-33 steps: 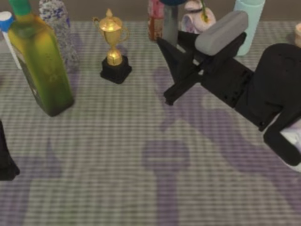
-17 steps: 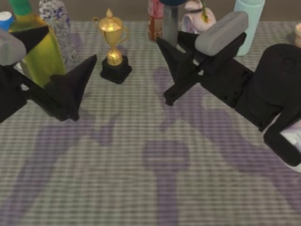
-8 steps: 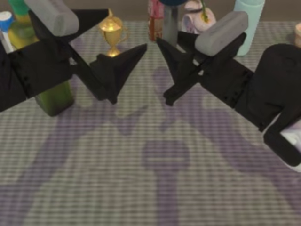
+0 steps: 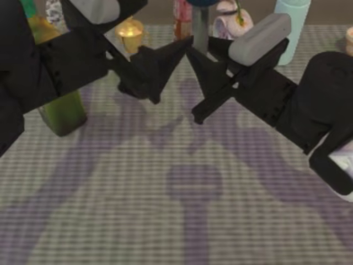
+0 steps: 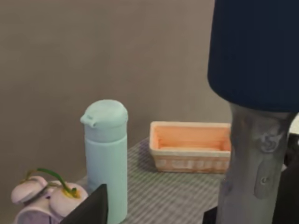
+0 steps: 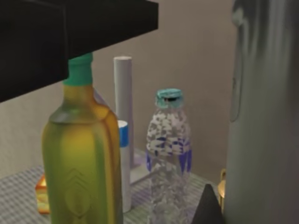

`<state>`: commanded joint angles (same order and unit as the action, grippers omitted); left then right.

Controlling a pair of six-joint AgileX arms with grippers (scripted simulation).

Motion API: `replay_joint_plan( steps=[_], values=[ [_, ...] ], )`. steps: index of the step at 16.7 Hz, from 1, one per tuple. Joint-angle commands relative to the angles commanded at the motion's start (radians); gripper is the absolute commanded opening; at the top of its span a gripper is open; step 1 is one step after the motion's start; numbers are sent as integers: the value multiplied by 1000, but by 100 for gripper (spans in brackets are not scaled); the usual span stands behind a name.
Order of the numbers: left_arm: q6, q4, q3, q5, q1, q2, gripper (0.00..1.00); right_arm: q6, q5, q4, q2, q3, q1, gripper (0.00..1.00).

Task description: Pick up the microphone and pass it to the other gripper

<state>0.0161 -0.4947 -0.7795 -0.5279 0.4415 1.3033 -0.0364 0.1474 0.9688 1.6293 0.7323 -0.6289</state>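
Grey-checked cloth (image 4: 165, 221) covers the table, with clutter lined along the top edge of the top view: a green bottle (image 4: 60, 110) at the upper left, a gold trophy (image 4: 130, 34) half hidden behind my left arm, a pale-teal flask (image 4: 292, 22) at the upper right.

I judge the handover is in hand. The microphone (image 4: 199, 25) stands upright at the upper centre of the top view, its navy head cut by the frame edge and its silver handle running down between my two grippers. My right gripper (image 4: 207, 52) reaches in from the right with its fingers on either side of the handle; they appear to be pinching it, since the mic hangs clear of the cloth. My left gripper (image 4: 151, 33) comes in from the upper left with fingers spread, its lower fingertip (image 4: 185, 43) just beside the handle and not clasping it.

In the left wrist view the microphone (image 5: 254, 130) looms close, head above handle.

Next, as I judge it, my left fingers must straddle the handle and close before the right lets go; releasing early would drop it.
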Motion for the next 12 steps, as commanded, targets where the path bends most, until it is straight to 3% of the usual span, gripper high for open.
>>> replay_joint_plan(
  steps=[6, 11, 12],
  values=[
    [-2, -60, -180, 106, 109, 243, 100, 0, 0, 0, 0, 0, 0, 0],
    [-3, -63, -190, 113, 117, 254, 100, 0, 0, 0, 0, 0, 0, 0],
    [-3, -63, -190, 113, 117, 254, 92, 0, 0, 0, 0, 0, 0, 0]
  ],
)
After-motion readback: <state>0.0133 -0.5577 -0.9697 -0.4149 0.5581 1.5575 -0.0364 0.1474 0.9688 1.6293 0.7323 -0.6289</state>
